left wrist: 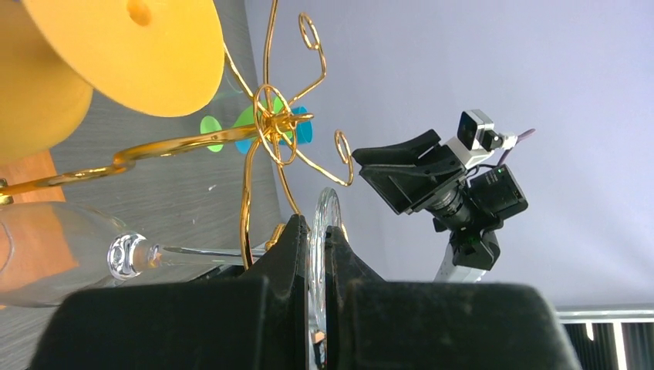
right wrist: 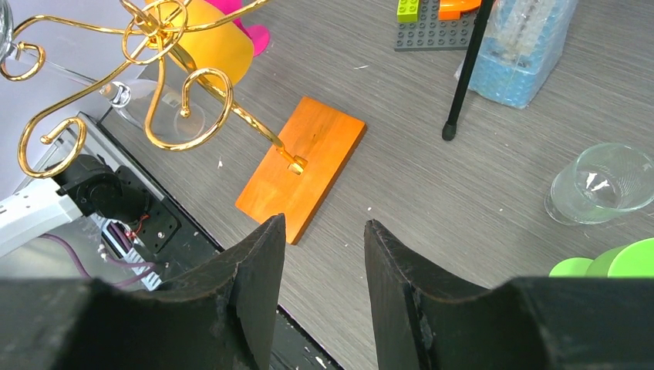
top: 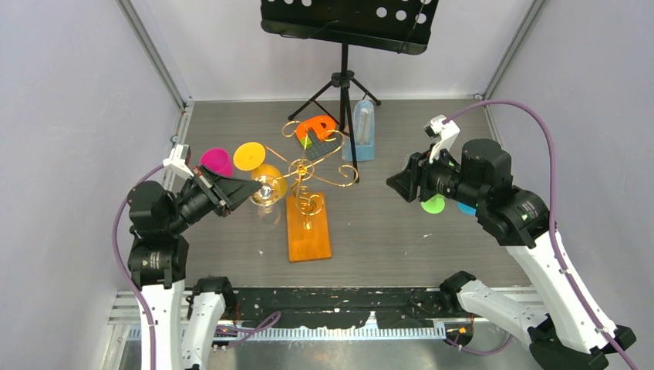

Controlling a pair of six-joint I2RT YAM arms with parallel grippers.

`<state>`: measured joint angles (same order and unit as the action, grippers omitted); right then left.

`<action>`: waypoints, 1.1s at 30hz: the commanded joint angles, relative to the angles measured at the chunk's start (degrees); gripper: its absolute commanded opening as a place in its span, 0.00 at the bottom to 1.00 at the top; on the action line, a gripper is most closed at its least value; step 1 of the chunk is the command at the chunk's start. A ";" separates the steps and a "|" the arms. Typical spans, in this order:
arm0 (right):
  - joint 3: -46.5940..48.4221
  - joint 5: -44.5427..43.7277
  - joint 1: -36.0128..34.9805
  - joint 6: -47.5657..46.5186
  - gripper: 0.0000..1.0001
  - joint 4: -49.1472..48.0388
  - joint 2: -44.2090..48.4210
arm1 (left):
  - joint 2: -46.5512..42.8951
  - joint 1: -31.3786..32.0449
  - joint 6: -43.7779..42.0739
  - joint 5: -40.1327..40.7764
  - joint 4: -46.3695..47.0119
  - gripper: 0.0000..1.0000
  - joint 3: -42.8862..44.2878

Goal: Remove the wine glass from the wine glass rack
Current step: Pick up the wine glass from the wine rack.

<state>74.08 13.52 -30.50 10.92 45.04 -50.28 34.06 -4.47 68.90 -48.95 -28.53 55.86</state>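
Pointing bowl-down, wine glass stem runs near-vertical.

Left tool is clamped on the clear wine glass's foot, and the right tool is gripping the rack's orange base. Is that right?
Not the last part. The right tool is open and grips nothing: the right wrist view shows its fingers apart, the rack's orange base untouched beyond them. The left tool is clamped on the clear wine glass's foot.
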 commanded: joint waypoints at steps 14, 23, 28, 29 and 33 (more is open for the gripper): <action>3.52 0.40 -1.03 -1.72 0.48 -0.46 -1.96 | -2.51 -4.93 2.44 3.45 3.37 0.00 -0.46; 3.24 0.43 -1.83 -1.96 0.48 -0.28 -2.53 | -3.01 -4.93 5.24 -0.69 8.21 0.00 -2.11; 3.73 -0.03 -2.45 -1.96 0.48 0.36 -2.64 | -3.92 -4.93 5.78 -0.95 9.31 0.00 -2.59; 3.80 -0.14 -2.59 -1.95 0.48 0.63 -2.63 | -4.06 -4.93 5.77 -0.89 9.26 0.00 -2.64; 4.09 -0.62 -3.30 -1.84 0.48 0.92 -2.54 | -5.15 -5.21 6.04 0.04 9.38 0.00 -3.24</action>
<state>75.46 13.56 -32.97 9.56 46.00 -52.90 30.39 -8.84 73.54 -48.03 -25.04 52.56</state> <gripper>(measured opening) 0.486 0.018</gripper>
